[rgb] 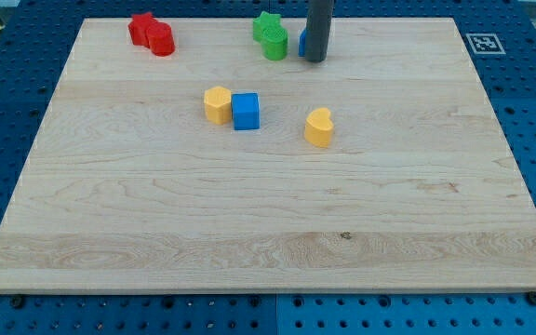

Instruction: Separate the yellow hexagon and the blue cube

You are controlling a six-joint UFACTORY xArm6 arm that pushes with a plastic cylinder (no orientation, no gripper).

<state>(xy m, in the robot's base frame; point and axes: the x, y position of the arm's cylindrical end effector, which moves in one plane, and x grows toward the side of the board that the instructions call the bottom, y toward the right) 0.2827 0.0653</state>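
Yellow hexagon (pixel 217 104) and blue cube (pixel 246 111) touching side by side, left of board centre. My tip (pixel 315 60) far off at the top edge, beside green blocks (pixel 270 35), holding nothing. Pair down-left from the tip; seam between them runs near-to-far.

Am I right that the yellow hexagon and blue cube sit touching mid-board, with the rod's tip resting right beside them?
Not quite. The camera view shows the yellow hexagon and blue cube touching, but my tip is far off, near the view's top, beside the green block.
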